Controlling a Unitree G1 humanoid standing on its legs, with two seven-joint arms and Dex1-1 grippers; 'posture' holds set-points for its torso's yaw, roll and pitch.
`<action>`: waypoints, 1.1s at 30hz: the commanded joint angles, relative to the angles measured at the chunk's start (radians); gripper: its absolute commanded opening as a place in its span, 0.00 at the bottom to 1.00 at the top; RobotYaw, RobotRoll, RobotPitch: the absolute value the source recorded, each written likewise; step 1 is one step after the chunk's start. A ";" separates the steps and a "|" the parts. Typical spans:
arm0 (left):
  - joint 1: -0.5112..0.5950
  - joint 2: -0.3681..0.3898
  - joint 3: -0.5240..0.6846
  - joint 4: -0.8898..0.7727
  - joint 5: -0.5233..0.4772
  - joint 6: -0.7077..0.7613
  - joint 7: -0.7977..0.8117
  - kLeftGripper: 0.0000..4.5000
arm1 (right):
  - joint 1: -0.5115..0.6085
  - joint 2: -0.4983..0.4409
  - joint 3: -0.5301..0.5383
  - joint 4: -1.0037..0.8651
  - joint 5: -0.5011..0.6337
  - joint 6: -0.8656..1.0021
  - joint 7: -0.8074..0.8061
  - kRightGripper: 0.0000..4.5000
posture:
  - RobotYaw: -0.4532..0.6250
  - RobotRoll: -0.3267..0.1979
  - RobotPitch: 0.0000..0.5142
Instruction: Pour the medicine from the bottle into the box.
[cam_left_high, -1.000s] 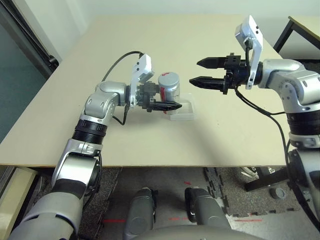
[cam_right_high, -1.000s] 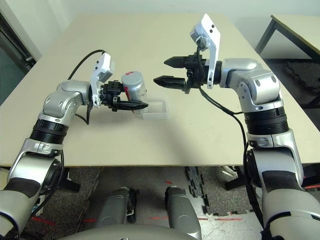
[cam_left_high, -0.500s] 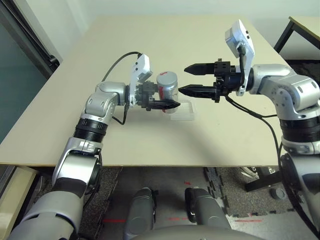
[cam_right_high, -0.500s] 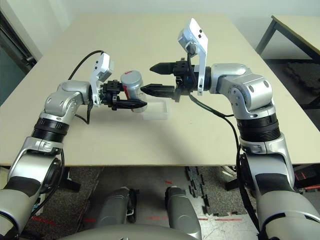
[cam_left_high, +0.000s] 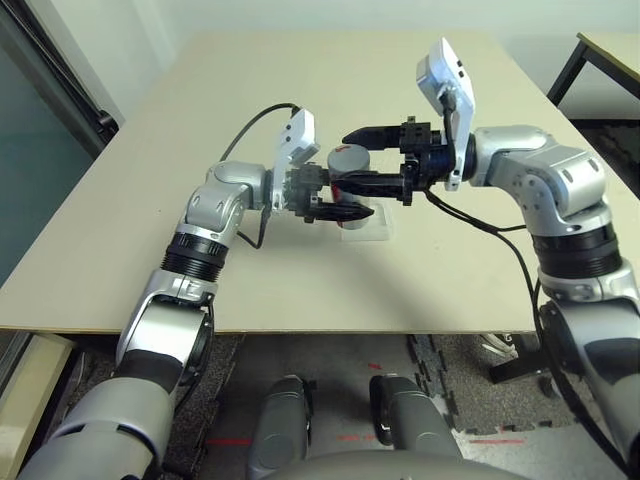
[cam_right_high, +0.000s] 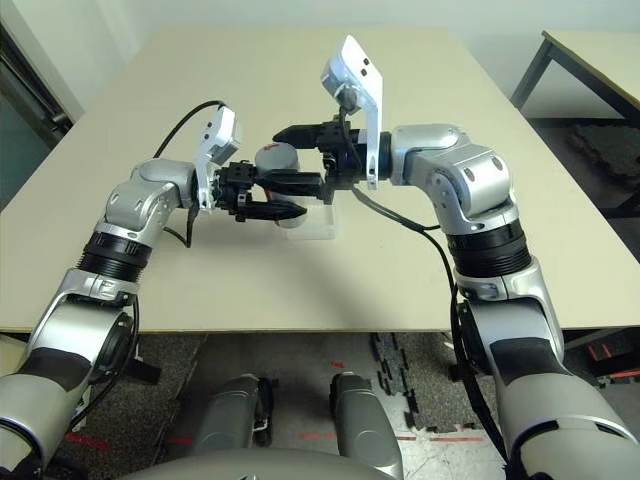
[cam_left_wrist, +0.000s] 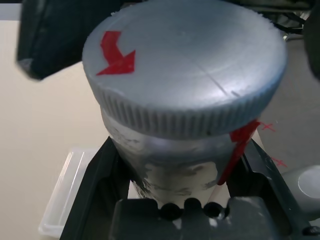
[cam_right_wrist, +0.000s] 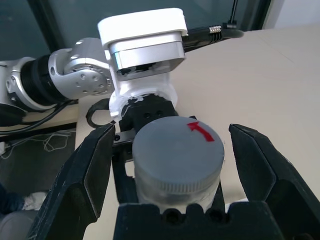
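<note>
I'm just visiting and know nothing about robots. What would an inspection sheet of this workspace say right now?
Surface: beige table, bare around the work area.
Job's things: bottle, cap on, held upright above the clear box; medicine not visible.
Clutter: nothing seen.
Grippers: left gripper shut on the bottle's body; right gripper open, one jaw on each side of the cap, not touching.
Cables: black cable loops from the left wrist; another hangs under the right forearm.
Surroundings: second table on the right, dark floor mats below.

Bottle (cam_left_high: 347, 172) above the box (cam_left_high: 368, 223) on the table (cam_left_high: 420, 280), between both end effectors.
</note>
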 joint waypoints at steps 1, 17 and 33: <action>-0.011 -0.001 -0.019 -0.006 0.013 -0.007 -0.014 0.63 | -0.027 0.015 0.010 0.031 -0.021 -0.028 -0.009 1.00 | 0.41 0.62 0.19; -0.002 0.003 -0.013 -0.017 0.008 0.000 -0.005 0.63 | -0.016 -0.011 -0.019 0.072 -0.051 -0.055 -0.012 1.00 | 0.41 0.62 0.19; -0.007 0.011 -0.011 0.005 0.010 -0.010 -0.007 0.63 | 0.034 -0.097 -0.061 0.007 -0.007 -0.017 -0.023 1.00 | 0.39 0.62 0.18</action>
